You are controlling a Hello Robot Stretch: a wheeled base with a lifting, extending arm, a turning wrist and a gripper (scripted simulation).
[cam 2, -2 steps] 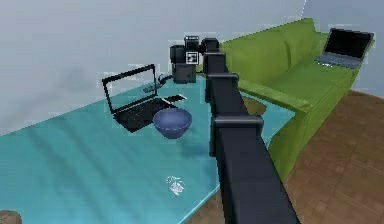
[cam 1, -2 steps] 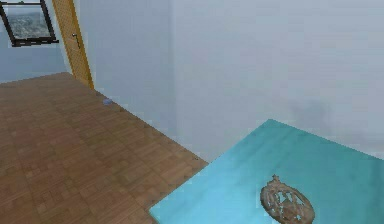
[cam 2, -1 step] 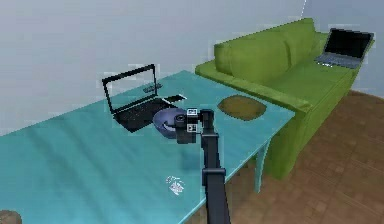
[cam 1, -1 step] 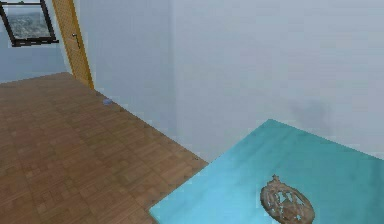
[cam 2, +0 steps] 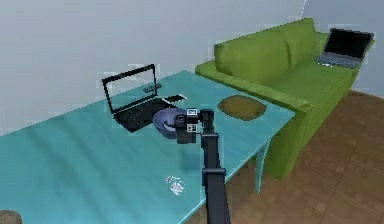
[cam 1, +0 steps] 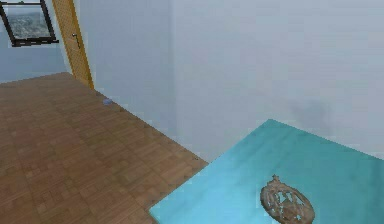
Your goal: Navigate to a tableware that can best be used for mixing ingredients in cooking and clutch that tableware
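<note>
in the arm side view, a long teal bench (cam 2: pixel 80 150) carries an open black laptop (cam 2: pixel 130 95), a flat brown round mat (cam 2: pixel 240 107) near one corner, and between them a shallow blue-grey bowl (cam 2: pixel 163 122). the dark arm (cam 2: pixel 212 170) reaches over the bench and its end effector (cam 2: pixel 182 128) sits right at the bowl, so it cannot be told how its fingers stand or whether it holds anything. a green sofa (cam 2: pixel 290 70) stands beyond the bench, and the forward view shows a brown openwork ornament (cam 1: pixel 287 200) on the bench's corner beside wooden floor (cam 1: pixel 70 150).
</note>
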